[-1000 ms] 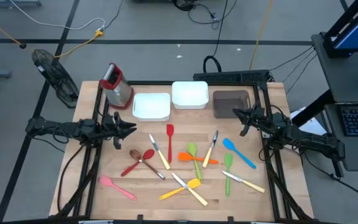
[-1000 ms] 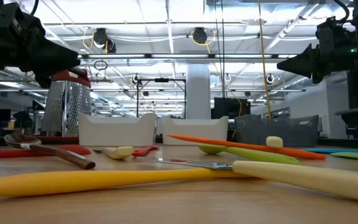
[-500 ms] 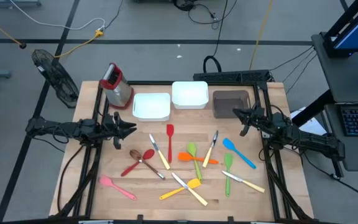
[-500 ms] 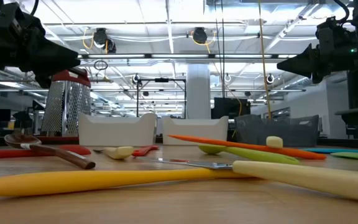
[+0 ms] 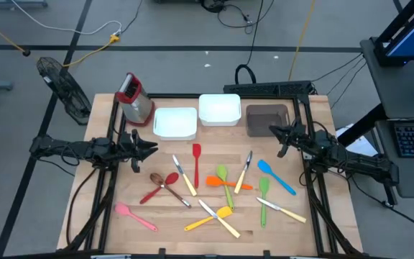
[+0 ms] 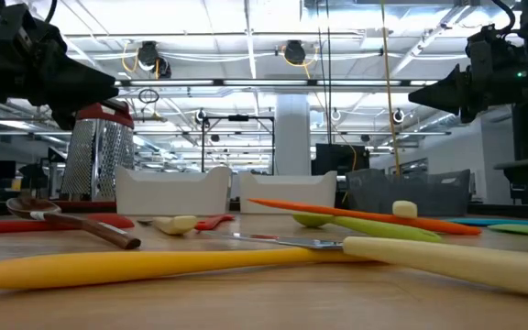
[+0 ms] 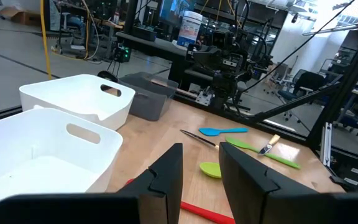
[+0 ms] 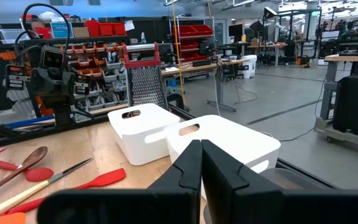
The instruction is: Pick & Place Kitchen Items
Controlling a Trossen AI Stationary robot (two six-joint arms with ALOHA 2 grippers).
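Utensils lie spread over the counter point(image 5: 322, 108) mid & near part, none gripped. Red spatula point(image 5: 196, 160) sits just near the left white tray point(image 5: 175, 122); a knife point(image 5: 185, 176) slants beside it. Brown spoon point(image 5: 165, 183) crosses a red spoon point(image 5: 157, 188) on the left; pink spatula point(image 5: 135, 216) lies alone at near left. Orange spatula point(image 5: 221, 182) & green spoon point(image 5: 224, 183) cross in the middle w/ a 2nd knife point(image 5: 244, 171) just right. Blue spatula point(image 5: 275, 176) & green spatula point(image 5: 264, 198) are on the right, a 3rd knife point(image 5: 282, 210) over the green one. Yellow spatula point(image 5: 208, 217) crosses another knife point(image 5: 218, 219) at near centre.

Left tool point(image 5: 152, 149) hovers at counter's left edge, above the surface, fingers point(image 7: 166, 177) a little apart, holding nothing. Right tool point(image 5: 275, 131) hovers at the right, beside the dark tray point(image 5: 266, 119), fingers point(image 8: 188, 171) pressed together, empty.

2nd white tray point(image 5: 219, 109) sits far centre; grater point(image 5: 135, 98) at far left.
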